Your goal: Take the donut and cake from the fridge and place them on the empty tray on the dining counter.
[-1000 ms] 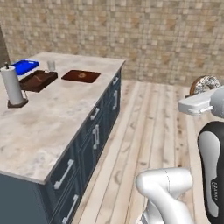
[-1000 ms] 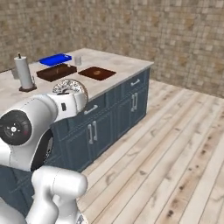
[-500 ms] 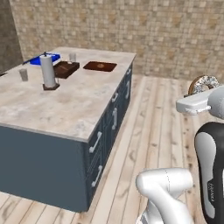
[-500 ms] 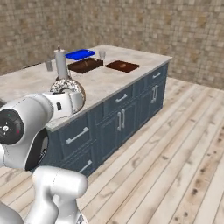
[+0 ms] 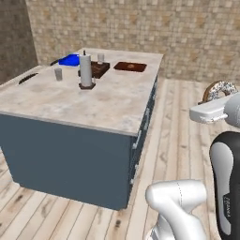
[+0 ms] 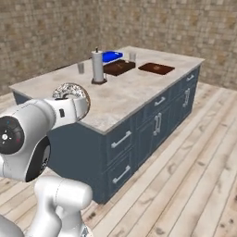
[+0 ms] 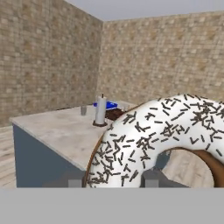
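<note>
My gripper (image 7: 113, 181) is shut on the donut (image 7: 162, 135), a tan ring with white icing and dark sprinkles that looms large in the hand view. The donut (image 5: 220, 89) hangs in the air over the wooden floor, right of the dining counter (image 5: 112, 105). From the other side the donut (image 6: 70, 92) sits at the end of my white arm, in front of the dining counter (image 6: 125, 95). The blue tray (image 5: 70, 59) lies at the counter's far left corner. In the right base view the tray (image 6: 112, 56) is behind the paper towel roll. The cake and fridge are out of view.
A paper towel holder (image 5: 85, 70) stands mid-counter, with a dark wooden tray (image 5: 97, 69) and a brown board (image 5: 130, 66) behind it. Two small glasses (image 5: 58, 74) (image 5: 100, 57) stand near the trays. Drawers and handles (image 6: 121, 139) line the counter's side. Brick walls close off the back.
The whole picture has shifted: the base has driven round the island, which now shows from its near end. The donut stays in the gripper, held the same way.
</note>
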